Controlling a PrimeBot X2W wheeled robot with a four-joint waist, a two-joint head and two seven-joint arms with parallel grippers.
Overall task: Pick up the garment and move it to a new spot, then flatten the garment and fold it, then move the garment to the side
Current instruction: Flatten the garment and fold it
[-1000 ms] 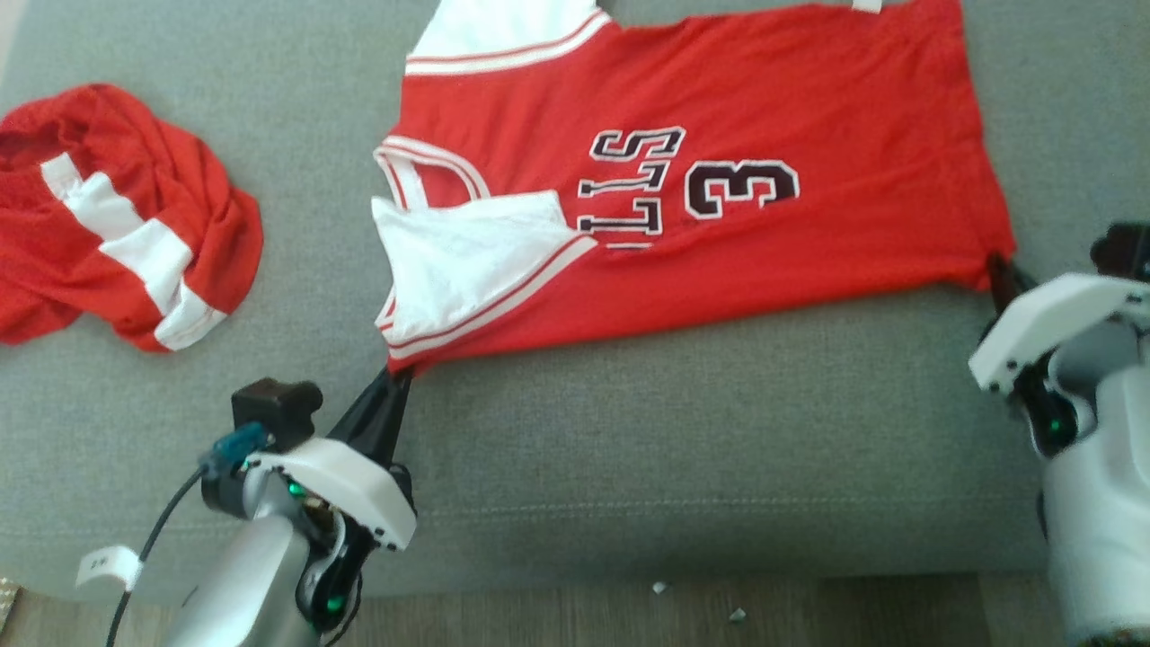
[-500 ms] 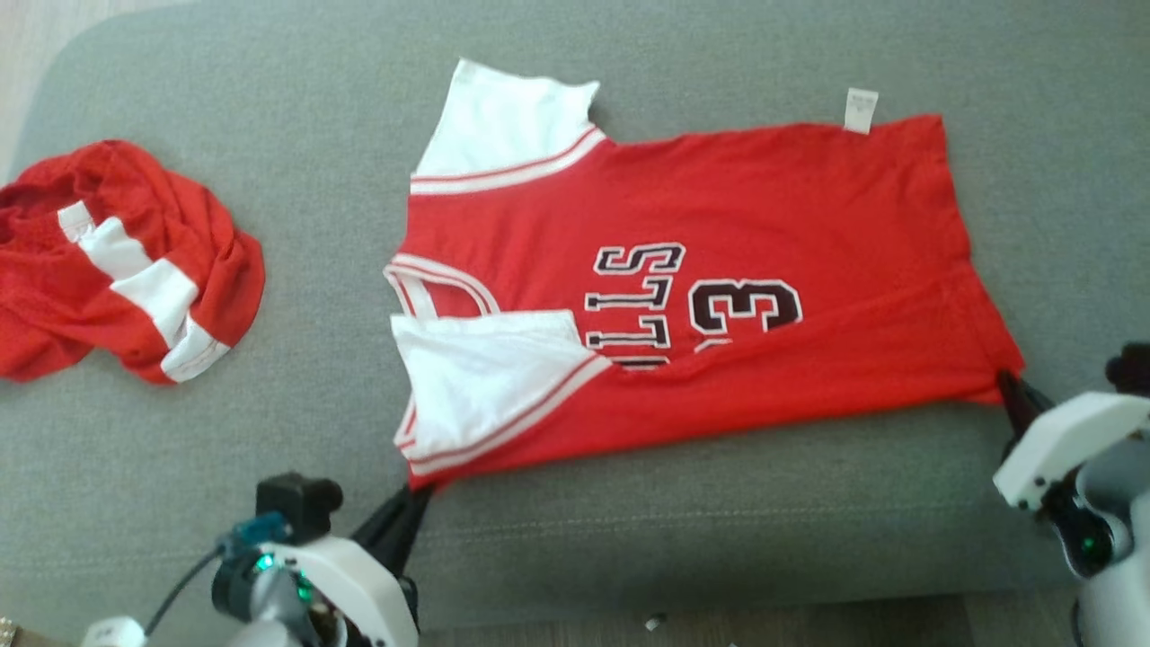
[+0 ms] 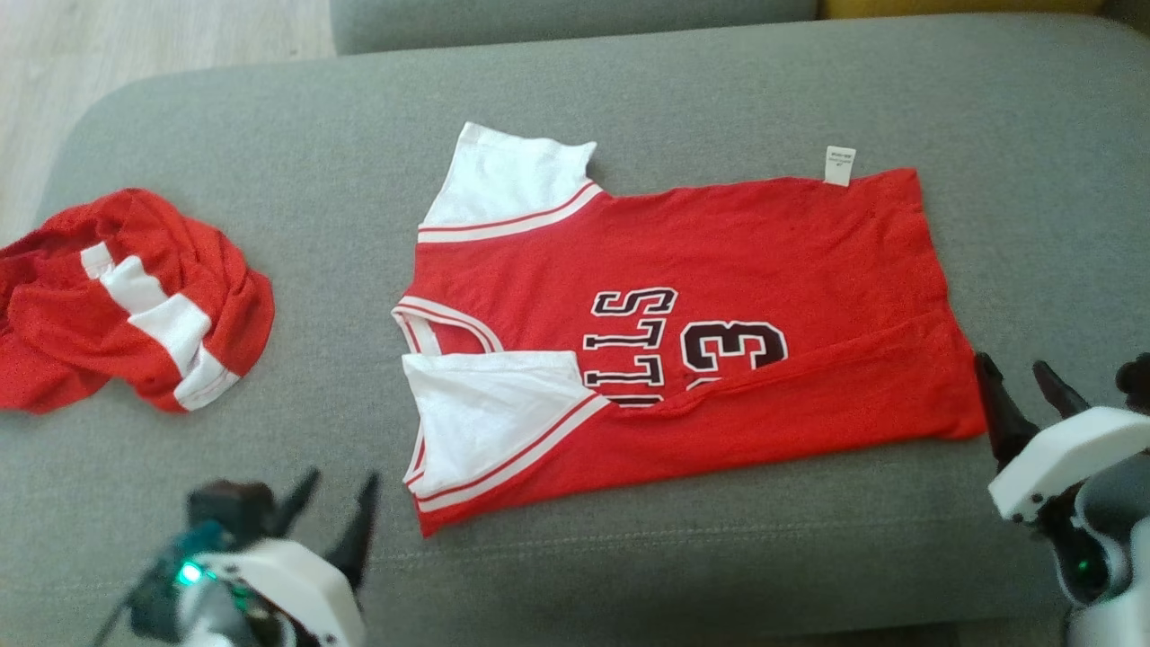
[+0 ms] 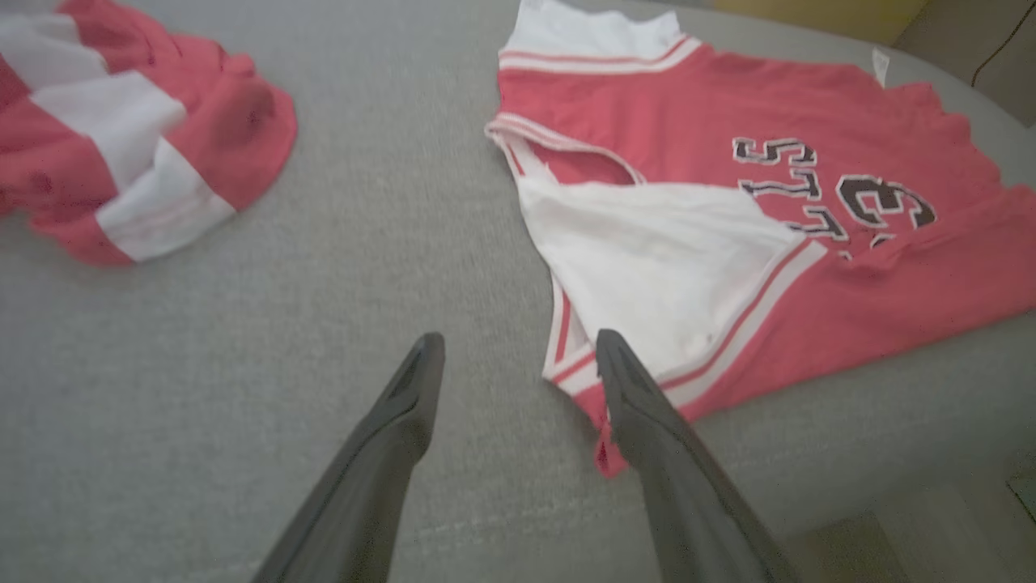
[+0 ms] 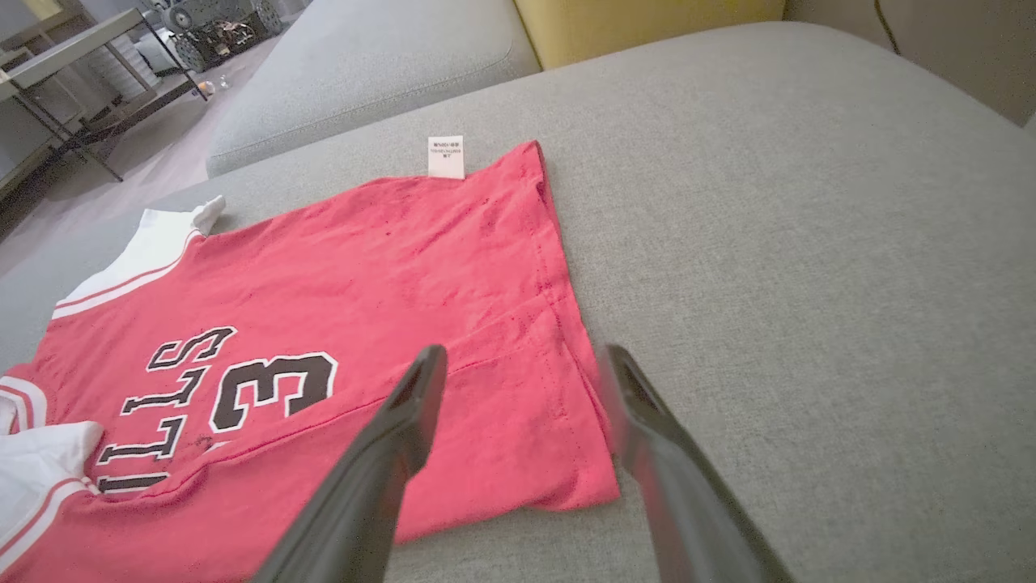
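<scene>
The garment (image 3: 719, 270) is a red jersey with white sleeves and black lettering, spread sideways on the grey cushion (image 3: 629, 90), its near long edge folded over the lettering. It also shows as the jersey (image 4: 809, 186) in the left wrist view and the jersey (image 5: 364, 267) in the right wrist view. My left gripper (image 3: 340, 499) stands open just left of the jersey's near sleeve corner, holding nothing. My right gripper (image 3: 1020, 382) is open right beside the hem corner, empty too. Left fingers (image 4: 405, 421) hover above the cushion; right fingers (image 5: 405, 421) hang just right of the hem.
A second crumpled red-and-white garment (image 3: 126, 296) lies at the cushion's left end. The cushion's front edge (image 3: 629, 602) runs close under both grippers. Wooden floor (image 3: 135, 36) shows at top left, another grey cushion (image 5: 364, 65) and a yellow one (image 5: 647, 24) behind.
Both grippers have opened and let go of the jersey's near corners, which now rest on the cushion. The head camera has tilted up, so the whole scene sits lower in the picture.
</scene>
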